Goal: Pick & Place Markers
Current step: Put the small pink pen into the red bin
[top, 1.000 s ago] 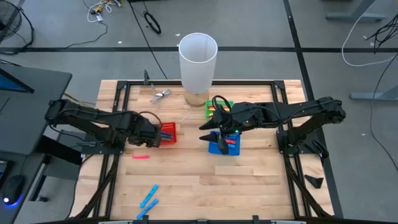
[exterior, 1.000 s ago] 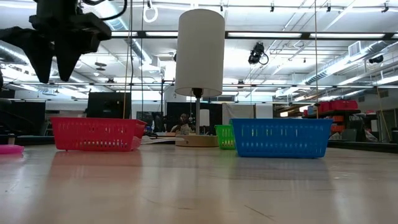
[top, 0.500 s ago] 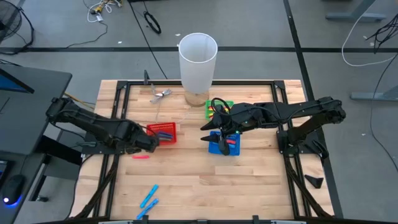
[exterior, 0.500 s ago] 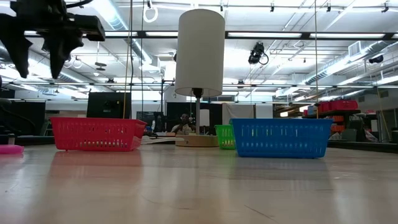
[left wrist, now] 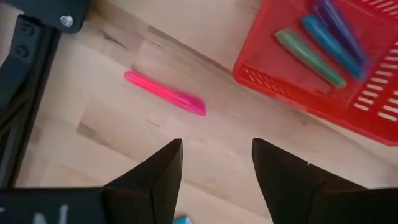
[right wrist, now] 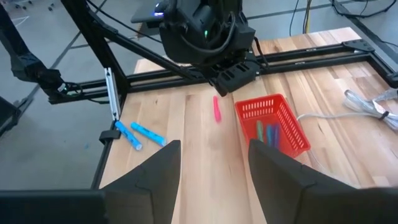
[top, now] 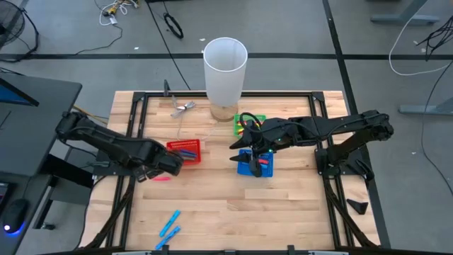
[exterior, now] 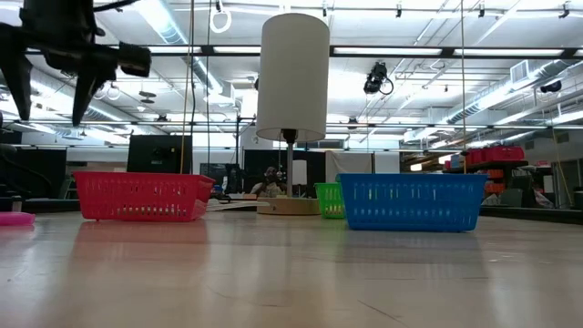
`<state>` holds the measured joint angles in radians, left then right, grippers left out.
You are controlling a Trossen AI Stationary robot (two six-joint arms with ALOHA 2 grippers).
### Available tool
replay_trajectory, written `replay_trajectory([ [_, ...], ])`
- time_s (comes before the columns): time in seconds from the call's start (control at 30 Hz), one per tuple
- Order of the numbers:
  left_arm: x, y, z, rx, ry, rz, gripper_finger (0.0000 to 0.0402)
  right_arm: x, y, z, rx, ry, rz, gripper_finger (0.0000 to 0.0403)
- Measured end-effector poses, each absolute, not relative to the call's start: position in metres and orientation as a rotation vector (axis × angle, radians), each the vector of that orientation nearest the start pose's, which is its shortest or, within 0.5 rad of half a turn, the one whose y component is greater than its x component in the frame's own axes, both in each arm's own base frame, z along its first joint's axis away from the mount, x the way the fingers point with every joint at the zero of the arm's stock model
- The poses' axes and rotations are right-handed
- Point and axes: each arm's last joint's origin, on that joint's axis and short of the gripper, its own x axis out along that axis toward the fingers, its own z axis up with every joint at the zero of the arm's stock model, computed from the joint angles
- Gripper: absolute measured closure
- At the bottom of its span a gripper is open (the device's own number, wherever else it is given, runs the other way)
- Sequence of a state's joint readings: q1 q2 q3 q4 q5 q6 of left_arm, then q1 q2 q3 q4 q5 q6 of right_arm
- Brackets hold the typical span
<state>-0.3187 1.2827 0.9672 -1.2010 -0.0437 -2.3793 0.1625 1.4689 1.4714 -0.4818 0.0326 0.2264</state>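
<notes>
Step in hand: left gripper (left wrist: 216, 163), fingers apart and empty, hovering near pink marker (left wrist: 165, 93) on table just beside red basket (top: 185, 151). Next move calls for descent, straddling marker, closing. Right gripper (right wrist: 213, 163) apart, empty, waiting above blue basket (top: 255, 165). Against earlier frame: left gripper shifted off basket toward marker.

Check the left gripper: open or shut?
Open. Left gripper fingers stand apart with bare wood between them, above the pink marker.
</notes>
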Motion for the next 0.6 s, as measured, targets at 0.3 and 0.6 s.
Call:
replay_trajectory([
  [0.3,0.199,-0.068,0.22,-1.525,1.011,1.727,0.0206,0.319,0.053,0.381,0.188,0.507,0.129,0.0214],
  [0.6,0.193,-0.066,0.215,-1.405,1.022,1.88,0.0196,0.316,0.053,0.377,0.18,0.559,0.141,0.0214],
])
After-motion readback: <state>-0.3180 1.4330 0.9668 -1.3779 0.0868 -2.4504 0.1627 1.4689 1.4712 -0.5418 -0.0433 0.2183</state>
